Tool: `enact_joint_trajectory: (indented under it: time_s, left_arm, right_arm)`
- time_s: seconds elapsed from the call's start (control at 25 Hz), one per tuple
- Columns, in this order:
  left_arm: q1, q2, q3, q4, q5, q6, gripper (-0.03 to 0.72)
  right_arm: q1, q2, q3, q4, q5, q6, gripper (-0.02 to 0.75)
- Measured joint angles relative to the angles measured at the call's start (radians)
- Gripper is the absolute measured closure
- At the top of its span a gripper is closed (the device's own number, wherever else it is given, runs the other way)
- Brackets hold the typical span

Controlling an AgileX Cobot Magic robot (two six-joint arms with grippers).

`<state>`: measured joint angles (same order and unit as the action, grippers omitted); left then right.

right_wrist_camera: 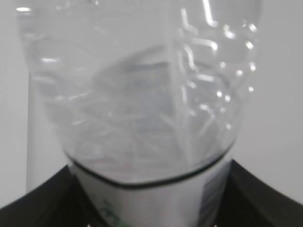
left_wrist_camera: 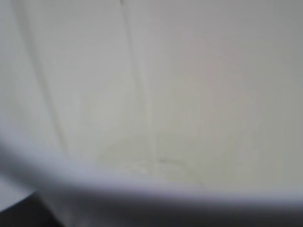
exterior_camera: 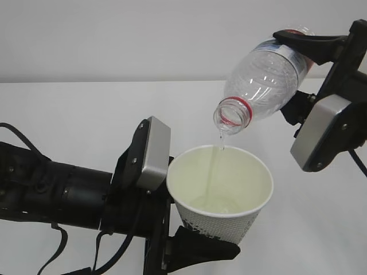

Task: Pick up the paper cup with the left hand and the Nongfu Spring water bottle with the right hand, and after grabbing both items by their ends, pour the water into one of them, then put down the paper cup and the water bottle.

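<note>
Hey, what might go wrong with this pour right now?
The stream from the tilted bottle lands well inside the paper cup, but a large drift could spill water on the table. The left gripper holds the cup low, so it might tip as it fills.

Left claw point(exterior_camera: 189, 240) low, apparently clamped; right claw point(exterior_camera: 298, 54) raised, tilted, clamped.

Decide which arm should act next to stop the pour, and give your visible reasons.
Right. The right hand grips the tilted water bottle, whose mouth sends a thin stream of water into the paper cup. Tilting the bottle back up would likely end the flow; the left hand only holds the cup beneath.
</note>
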<state>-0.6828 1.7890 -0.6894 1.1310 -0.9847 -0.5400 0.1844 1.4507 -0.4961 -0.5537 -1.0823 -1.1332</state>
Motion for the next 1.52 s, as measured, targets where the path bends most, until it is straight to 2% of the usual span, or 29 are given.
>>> enact_joint_trajectory:
  time_s: [1.52]
  left_arm:
    - [0.0, 0.0, 0.0, -0.002, 0.004, 0.0, 0.185]
  right_arm:
    - [0.0, -0.002, 0.0, 0.007, -0.005, -0.042, 0.23]
